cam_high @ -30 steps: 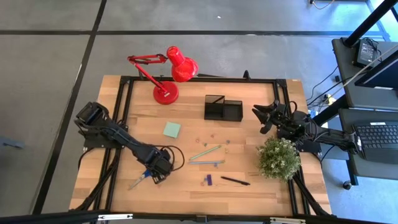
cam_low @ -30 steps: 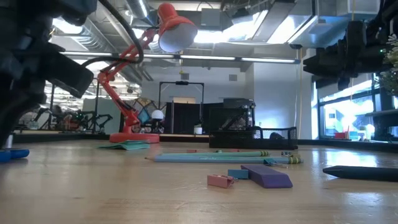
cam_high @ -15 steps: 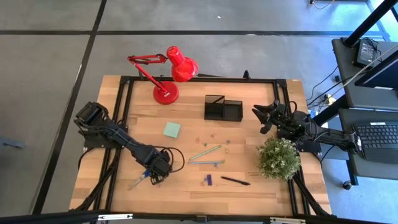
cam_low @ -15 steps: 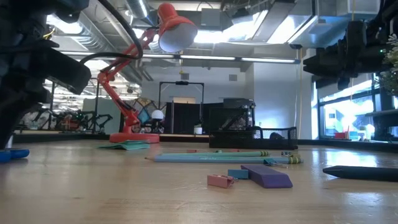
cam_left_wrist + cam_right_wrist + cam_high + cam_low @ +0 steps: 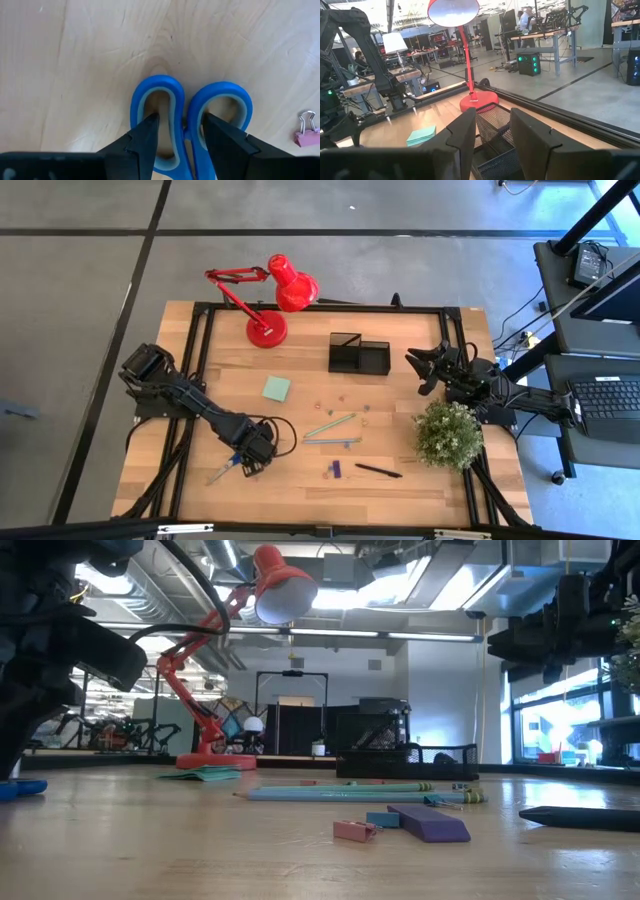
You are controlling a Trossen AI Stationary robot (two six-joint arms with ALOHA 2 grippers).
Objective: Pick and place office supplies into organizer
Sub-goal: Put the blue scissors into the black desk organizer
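Currently:
- Left gripper (image 5: 177, 127): down at the table's near-left part, fingers parted, straddling the inner sides of both blue handle loops; not yet closed on them.
- Scissors (image 5: 187, 120): flat on the wood directly under the left gripper, both handle loops (image 5: 234, 462) by the fingers, blades running away toward the near-left table edge.
- Long axis: slanted across the table in the high view, handles toward the middle, tips outward; fingers set across that axis, to judge from the wrist view.
- Pink clip (image 5: 306, 131): just beside the outer loop, apart from it.
- Right gripper (image 5: 420, 370): raised off the table at the right, beside the organizer, fingers apart, holding nothing.
- Organizer (image 5: 359, 355): far side of the table, well apart from the scissors, close to the right gripper.
- Nearer arm: left, clearly; right arm far from the scissors.
- Likely next step: squeezing the loops, then carrying toward the organizer.
- Risk: a grip on the loops only may let the scissors swing.
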